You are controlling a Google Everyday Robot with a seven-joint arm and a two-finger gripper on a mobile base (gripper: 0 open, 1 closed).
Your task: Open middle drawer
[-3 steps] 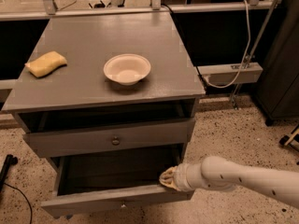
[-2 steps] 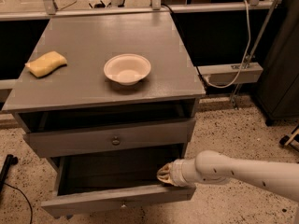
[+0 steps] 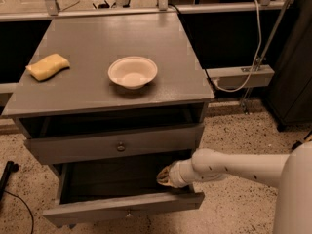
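The middle drawer (image 3: 97, 209) is the grey drawer with a low wide front and a small round knob (image 3: 128, 212). It stands pulled far out of the grey cabinet, and its dark inside shows empty. My gripper (image 3: 164, 176) is at the end of the white arm that reaches in from the right. It hangs inside the open drawer near its right side, just behind the front panel and apart from the knob.
Above is the taller-fronted grey drawer (image 3: 73, 150) with a bigger knob, out a little with a dark gap over it. On the cabinet top (image 3: 161, 48) sit a white bowl (image 3: 132, 72) and a yellow sponge (image 3: 48, 66). A speckled floor and a dark cupboard lie to the right.
My gripper has moved a little to the left and back, further in over the open drawer. The drawer front stays where it was.
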